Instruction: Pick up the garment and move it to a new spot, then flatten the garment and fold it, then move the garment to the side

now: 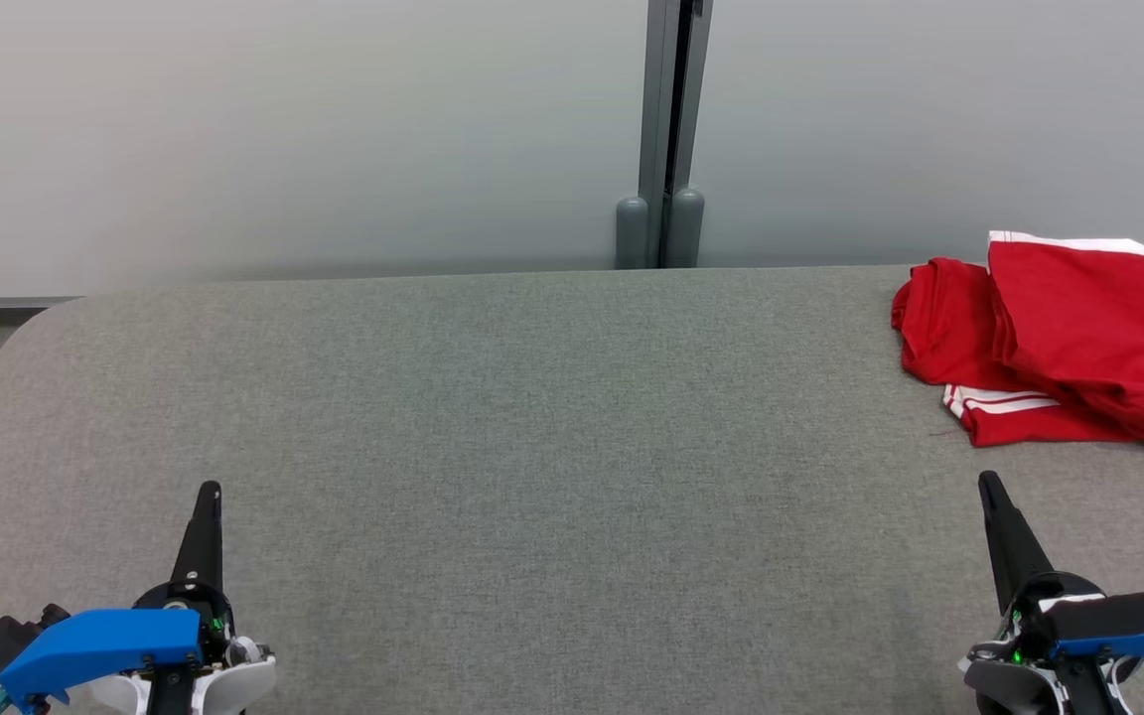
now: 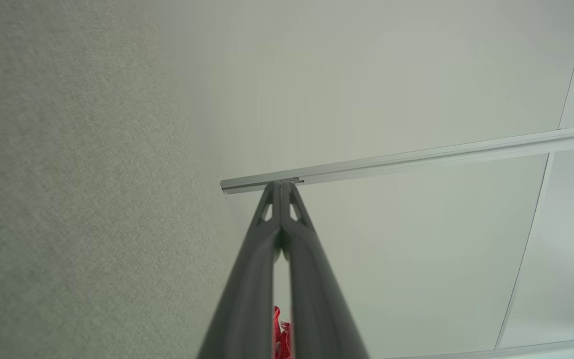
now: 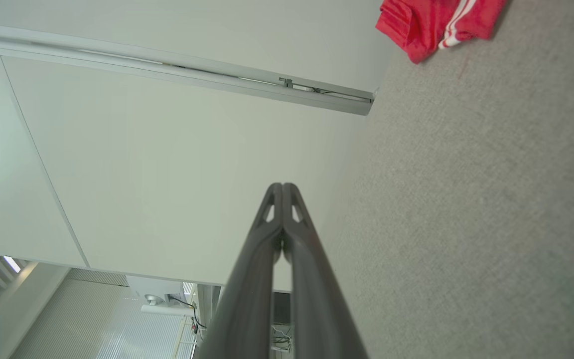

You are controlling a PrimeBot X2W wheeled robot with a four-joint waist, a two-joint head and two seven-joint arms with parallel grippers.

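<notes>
1. The garment (image 1: 1078, 338) is soft red cloth with white stripes, folded into a rumpled bundle at the far right of the table (image 1: 532, 417), which has grey felt-like fabric.
2. Its long axis runs left-right.
3. The left gripper (image 1: 208, 492) and right gripper (image 1: 987, 484) have tapered dark fingers pressed together, holding nothing.

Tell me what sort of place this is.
Probably an indoor robot test workspace: a grey fabric-covered table, plain pale partition panels joined by a grey metal post, and a red garment with white stripes.
</notes>
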